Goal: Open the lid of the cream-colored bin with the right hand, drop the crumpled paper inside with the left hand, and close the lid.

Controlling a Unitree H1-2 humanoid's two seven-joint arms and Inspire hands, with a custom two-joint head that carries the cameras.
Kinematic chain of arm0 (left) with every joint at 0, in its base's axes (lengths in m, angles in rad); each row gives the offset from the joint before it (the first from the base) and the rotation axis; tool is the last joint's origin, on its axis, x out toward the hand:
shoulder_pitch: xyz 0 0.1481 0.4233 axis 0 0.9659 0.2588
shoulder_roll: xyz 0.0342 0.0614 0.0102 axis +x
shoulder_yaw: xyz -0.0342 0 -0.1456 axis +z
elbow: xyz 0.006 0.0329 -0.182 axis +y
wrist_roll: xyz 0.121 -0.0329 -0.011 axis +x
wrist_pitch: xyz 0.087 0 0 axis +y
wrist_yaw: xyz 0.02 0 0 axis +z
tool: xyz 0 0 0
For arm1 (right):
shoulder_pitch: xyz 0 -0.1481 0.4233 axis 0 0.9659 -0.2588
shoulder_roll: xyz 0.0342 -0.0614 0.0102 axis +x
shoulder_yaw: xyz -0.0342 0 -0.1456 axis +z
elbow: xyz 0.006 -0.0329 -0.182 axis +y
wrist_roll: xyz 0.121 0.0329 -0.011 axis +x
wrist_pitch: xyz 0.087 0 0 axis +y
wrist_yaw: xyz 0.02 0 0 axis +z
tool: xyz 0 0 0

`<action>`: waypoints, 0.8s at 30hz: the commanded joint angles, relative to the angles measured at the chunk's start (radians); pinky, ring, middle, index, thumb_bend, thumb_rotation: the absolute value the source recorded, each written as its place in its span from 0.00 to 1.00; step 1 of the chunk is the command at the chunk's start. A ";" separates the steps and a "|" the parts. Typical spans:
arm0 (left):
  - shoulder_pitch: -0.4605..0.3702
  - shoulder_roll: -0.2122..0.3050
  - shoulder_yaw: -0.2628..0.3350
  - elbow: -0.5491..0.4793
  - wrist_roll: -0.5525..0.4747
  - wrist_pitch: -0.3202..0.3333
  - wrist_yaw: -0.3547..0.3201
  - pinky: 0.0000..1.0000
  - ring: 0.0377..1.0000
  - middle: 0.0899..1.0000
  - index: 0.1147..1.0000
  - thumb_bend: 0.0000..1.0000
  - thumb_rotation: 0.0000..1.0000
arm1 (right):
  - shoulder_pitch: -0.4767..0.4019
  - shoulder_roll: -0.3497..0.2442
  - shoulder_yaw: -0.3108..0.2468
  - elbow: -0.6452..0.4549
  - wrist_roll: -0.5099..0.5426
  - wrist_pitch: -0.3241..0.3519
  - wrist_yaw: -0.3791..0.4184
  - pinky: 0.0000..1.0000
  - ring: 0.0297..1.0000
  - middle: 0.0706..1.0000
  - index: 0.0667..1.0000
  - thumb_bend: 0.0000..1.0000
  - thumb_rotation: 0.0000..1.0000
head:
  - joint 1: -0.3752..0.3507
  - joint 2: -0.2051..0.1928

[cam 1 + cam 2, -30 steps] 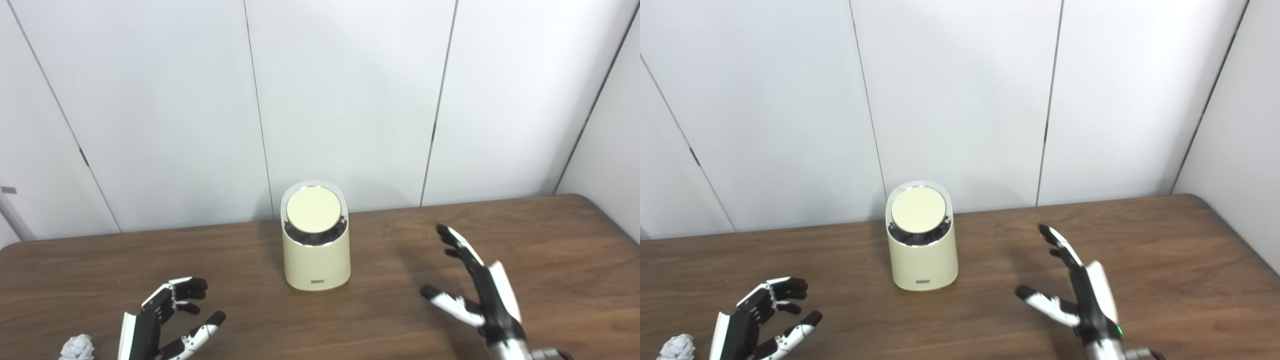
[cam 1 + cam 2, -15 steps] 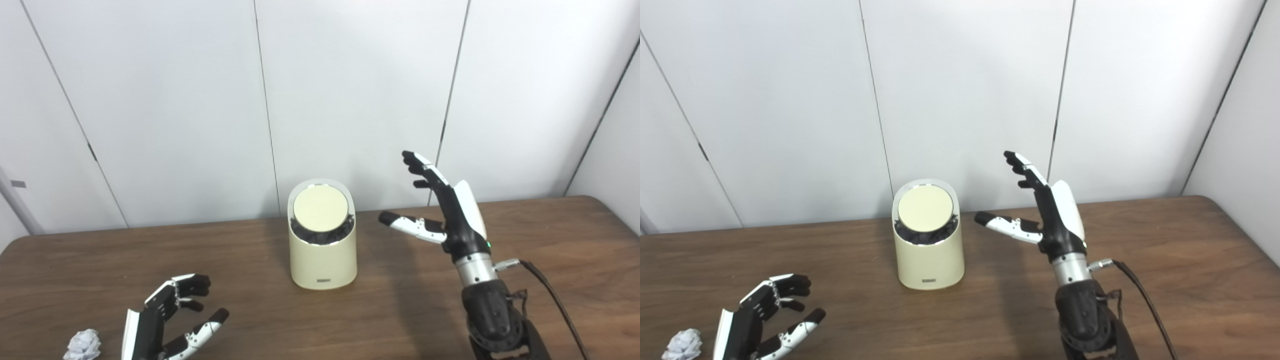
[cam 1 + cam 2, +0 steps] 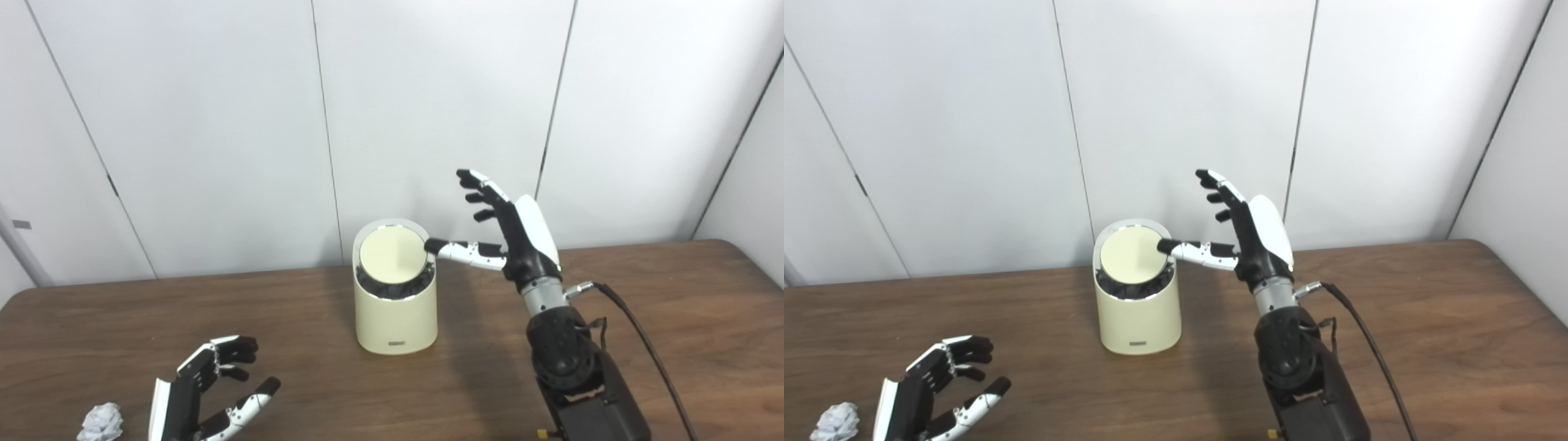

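Observation:
A cream-colored bin (image 3: pixel 395 312) stands upright mid-table near the wall, its round lid (image 3: pixel 392 254) tilted toward me with a dark gap below it. My right hand (image 3: pixel 514 236) is raised just right of the bin, open, fingers spread upward; its thumb tip reaches the lid's right edge. A crumpled white paper ball (image 3: pixel 101 421) lies on the table at the bottom left. My left hand (image 3: pixel 205 395) rests low beside it to the right, open with curled fingers and holding nothing.
The brown wooden table (image 3: pixel 674 306) ends at a white panelled wall behind the bin. A black cable (image 3: pixel 643 343) trails from my right wrist across the right part of the table.
My right hand rose from the table and swung left until its thumb met the lid's edge. The camera shifted early on. My left hand and the paper ball stayed put.

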State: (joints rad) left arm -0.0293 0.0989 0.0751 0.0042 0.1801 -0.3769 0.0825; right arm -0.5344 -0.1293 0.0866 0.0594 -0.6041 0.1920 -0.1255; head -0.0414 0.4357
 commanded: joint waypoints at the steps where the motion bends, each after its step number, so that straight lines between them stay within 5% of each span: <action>1: 0.005 -0.015 -0.011 0.001 0.012 -0.024 0.016 0.51 0.60 0.61 0.58 0.75 0.18 | -0.075 0.005 0.010 -0.004 -0.039 0.018 -0.030 0.62 0.77 0.83 0.85 0.99 0.53 | -0.001 0.001; 7: 0.002 -0.023 -0.013 0.000 0.024 -0.018 0.021 0.51 0.60 0.60 0.58 0.75 0.18 | -0.109 0.002 0.041 0.041 -0.080 0.055 -0.036 0.56 0.71 0.79 0.87 1.00 0.48 | 0.003 -0.003; 16: 0.003 -0.028 -0.019 -0.009 0.036 -0.013 0.025 0.51 0.60 0.60 0.58 0.76 0.20 | -0.113 0.022 0.094 0.043 -0.134 0.153 -0.021 0.67 0.80 0.85 0.86 1.00 0.39 | 0.007 0.000; 24: 0.007 -0.031 -0.026 -0.022 0.036 -0.001 0.028 0.51 0.60 0.61 0.58 0.75 0.18 | -0.113 0.031 0.129 0.086 -0.154 0.164 -0.037 0.68 0.80 0.82 0.84 1.00 0.41 | 0.010 0.003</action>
State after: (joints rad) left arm -0.0258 0.0779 0.0591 -0.0094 0.2027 -0.3689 0.1021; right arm -0.6009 -0.1008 0.2062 0.1542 -0.7371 0.3565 -0.1467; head -0.0307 0.4387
